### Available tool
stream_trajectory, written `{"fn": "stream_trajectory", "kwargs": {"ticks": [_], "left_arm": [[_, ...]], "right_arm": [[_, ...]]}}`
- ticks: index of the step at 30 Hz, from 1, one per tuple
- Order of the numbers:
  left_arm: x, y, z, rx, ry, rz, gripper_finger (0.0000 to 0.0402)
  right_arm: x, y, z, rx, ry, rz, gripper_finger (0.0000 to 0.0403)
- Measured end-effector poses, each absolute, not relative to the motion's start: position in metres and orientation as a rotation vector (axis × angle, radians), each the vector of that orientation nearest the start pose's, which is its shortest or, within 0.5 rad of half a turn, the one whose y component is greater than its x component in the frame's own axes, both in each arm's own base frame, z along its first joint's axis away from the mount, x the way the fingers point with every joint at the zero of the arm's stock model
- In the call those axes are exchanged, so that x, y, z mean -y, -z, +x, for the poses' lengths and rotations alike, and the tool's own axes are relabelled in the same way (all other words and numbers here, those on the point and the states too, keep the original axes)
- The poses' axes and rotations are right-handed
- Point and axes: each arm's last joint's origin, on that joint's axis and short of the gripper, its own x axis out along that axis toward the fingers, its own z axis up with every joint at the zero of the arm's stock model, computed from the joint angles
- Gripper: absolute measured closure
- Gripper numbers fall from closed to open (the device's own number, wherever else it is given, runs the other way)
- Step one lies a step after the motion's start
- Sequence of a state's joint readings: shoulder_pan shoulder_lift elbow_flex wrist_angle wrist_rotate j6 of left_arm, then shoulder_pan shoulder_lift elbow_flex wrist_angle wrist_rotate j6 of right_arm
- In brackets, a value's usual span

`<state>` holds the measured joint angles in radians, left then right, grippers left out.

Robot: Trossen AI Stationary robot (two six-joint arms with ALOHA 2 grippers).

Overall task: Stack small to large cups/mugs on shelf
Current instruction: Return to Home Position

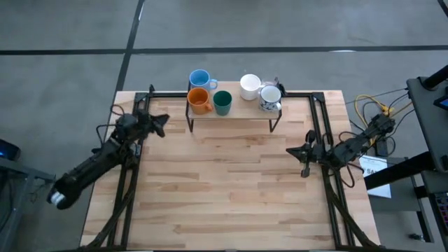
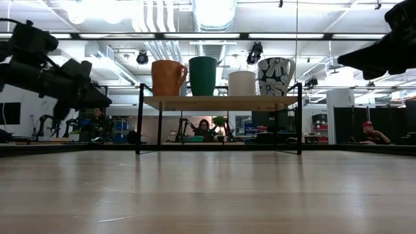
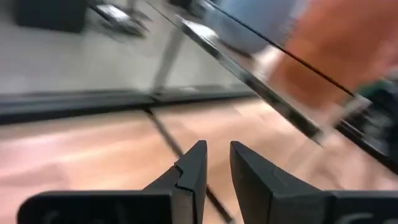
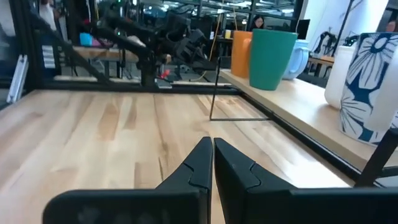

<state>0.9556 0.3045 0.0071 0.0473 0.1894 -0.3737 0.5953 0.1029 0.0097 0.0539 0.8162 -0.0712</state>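
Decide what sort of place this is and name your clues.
Probably a robotics lab or workshop: exposed ceiling ducts and strip lights, the left arm and right arm at a wooden table, people seated behind.

orange mug [image 2: 168, 78] | green cup [image 2: 203, 76] | white mug [image 2: 242, 83] | floral mug [image 2: 275, 77] | upright on shelf [image 2: 221, 103]

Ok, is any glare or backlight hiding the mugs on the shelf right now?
Low view: ceiling lights flare brightly above the shelf, yet the orange mug and green cup keep their colours. High view: even light, no glare. Right wrist view: both evenly lit too.
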Motion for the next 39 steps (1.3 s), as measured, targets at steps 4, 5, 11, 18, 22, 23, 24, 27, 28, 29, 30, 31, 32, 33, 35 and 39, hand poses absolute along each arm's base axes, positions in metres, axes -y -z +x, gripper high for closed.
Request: {"fn": "stream_trajectory", "kwargs": {"ticks": [4, 5, 11, 18, 22, 23, 24, 27, 28, 29, 30, 31, 32, 33, 35, 39], "left_arm": [[-0.08, -0.15, 0.086, -0.043, -0.678, -0.46, 0.0345], [-0.078, -0.153, 0.089, -0.02, -0.665, -0.452, 0.0345], [-0.061, -0.16, 0.107, 0.048, -0.561, -0.453, 0.0345], [-0.045, -0.162, 0.119, 0.045, -0.434, -0.461, 0.0345], [-0.045, -0.164, 0.122, 0.015, -0.45, -0.395, 0.0345], [-0.046, -0.166, 0.123, 0.016, -0.451, -0.385, 0.0345], [-0.046, -0.167, 0.124, 0.015, -0.451, -0.383, 0.0345], [-0.046, -0.166, 0.125, 0.005, -0.454, -0.387, 0.0345], [-0.047, -0.166, 0.125, 0.009, -0.453, -0.387, 0.0345], [-0.047, -0.167, 0.126, 0.019, -0.45, -0.386, 0.0345], [-0.047, -0.168, 0.126, 0.026, -0.448, -0.386, 0.0345], [-0.047, -0.168, 0.127, 0.026, -0.448, -0.385, 0.0345], [-0.047, -0.168, 0.127, 0.027, -0.448, -0.386, 0.0345], [-0.047, -0.168, 0.127, 0.025, -0.449, -0.386, 0.0345], [-0.047, -0.167, 0.128, 0.018, -0.45, -0.386, 0.0345], [-0.048, -0.165, 0.129, 0.003, -0.453, -0.388, 0.0345]], "right_arm": [[-0.036, -0.162, 0.091, -0.052, 0.219, -0.085, 0.0394], [-0.036, -0.162, 0.091, -0.054, 0.219, -0.073, 0.0394], [-0.037, -0.161, 0.092, -0.061, 0.22, -0.024, 0.0394], [-0.037, -0.161, 0.092, -0.052, 0.22, 0.045, 0.0394], [-0.037, -0.161, 0.092, -0.045, 0.222, 0.109, 0.0394], [-0.037, -0.161, 0.092, -0.043, 0.222, 0.122, 0.0394], [-0.037, -0.161, 0.092, -0.042, 0.222, 0.13, 0.0394], [-0.037, -0.161, 0.092, -0.042, 0.222, 0.13, 0.0394], [-0.037, -0.161, 0.092, -0.042, 0.222, 0.129, 0.0394], [-0.037, -0.161, 0.092, -0.042, 0.222, 0.128, 0.0394], [-0.037, -0.161, 0.092, -0.042, 0.222, 0.126, 0.0394], [-0.037, -0.161, 0.092, -0.042, 0.222, 0.126, 0.0394], [-0.037, -0.161, 0.092, -0.042, 0.222, 0.129, 0.0394], [-0.037, -0.161, 0.092, -0.042, 0.222, 0.13, 0.0394], [-0.037, -0.161, 0.092, -0.042, 0.222, 0.13, 0.0394], [-0.037, -0.161, 0.092, -0.042, 0.222, 0.13, 0.0394]]}}
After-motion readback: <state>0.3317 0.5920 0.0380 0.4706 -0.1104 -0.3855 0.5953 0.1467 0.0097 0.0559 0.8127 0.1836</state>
